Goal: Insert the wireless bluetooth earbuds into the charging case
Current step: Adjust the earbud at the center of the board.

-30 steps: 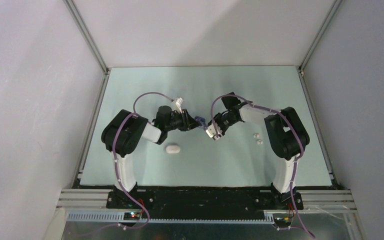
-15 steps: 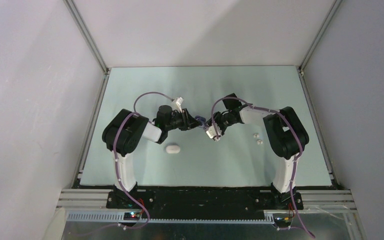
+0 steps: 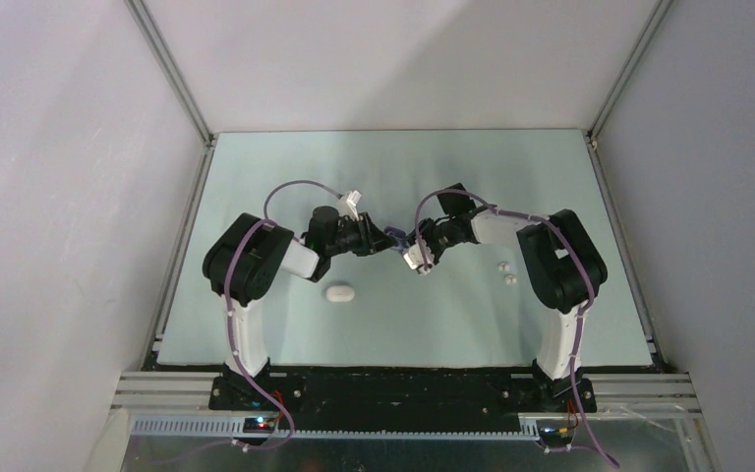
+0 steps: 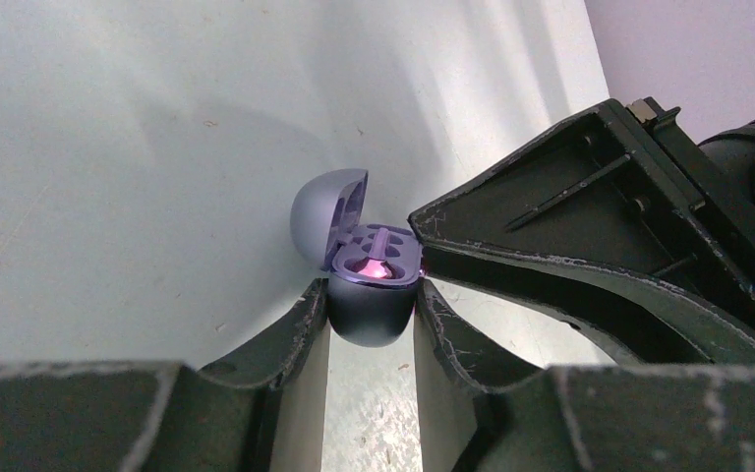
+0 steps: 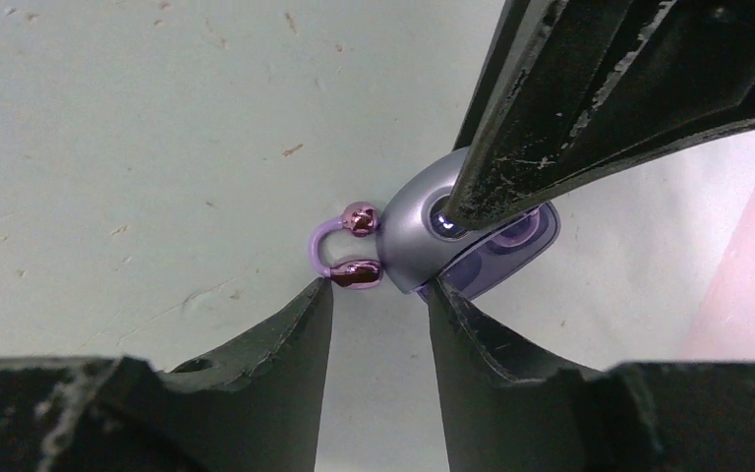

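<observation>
Between the closed-in fingers of the left claw sits the purple charging case, gripped by its body, with its lid tipped open away from the claw. Just ahead of the right claw, a purple earbud sits outside the case, against its body, its loop jutting toward that claw's left finger. That claw is partly open; it does not grip the bud. The right arm looks better placed to seat it.
</observation>
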